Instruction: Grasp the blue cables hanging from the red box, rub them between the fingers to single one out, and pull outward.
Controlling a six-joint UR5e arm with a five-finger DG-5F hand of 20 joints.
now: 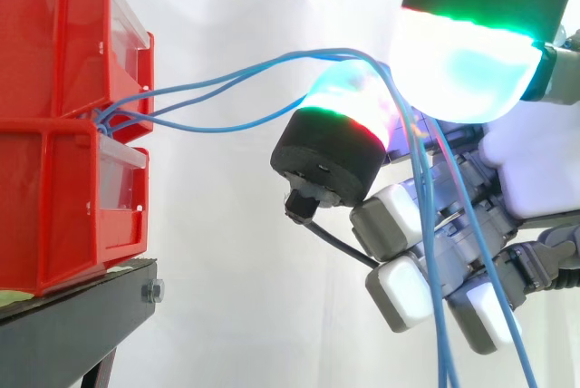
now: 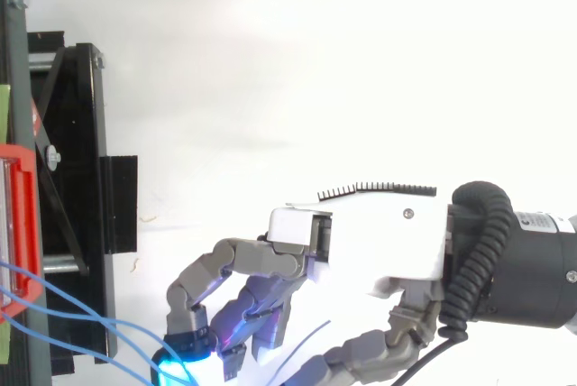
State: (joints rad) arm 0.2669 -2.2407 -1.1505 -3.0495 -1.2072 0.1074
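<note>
Side view has my hand (image 1: 507, 179) curled, its glowing pads (image 1: 462, 62) seemingly pinching the blue cables (image 1: 440, 334), which arc between them and drape down past my palm; they look thin, light, limp and probably slick, so I judge a firm pinch at the pads serves best; from there the strands sag across open air to the red box (image 1: 54, 43), emerging where its two tiers meet.
</note>
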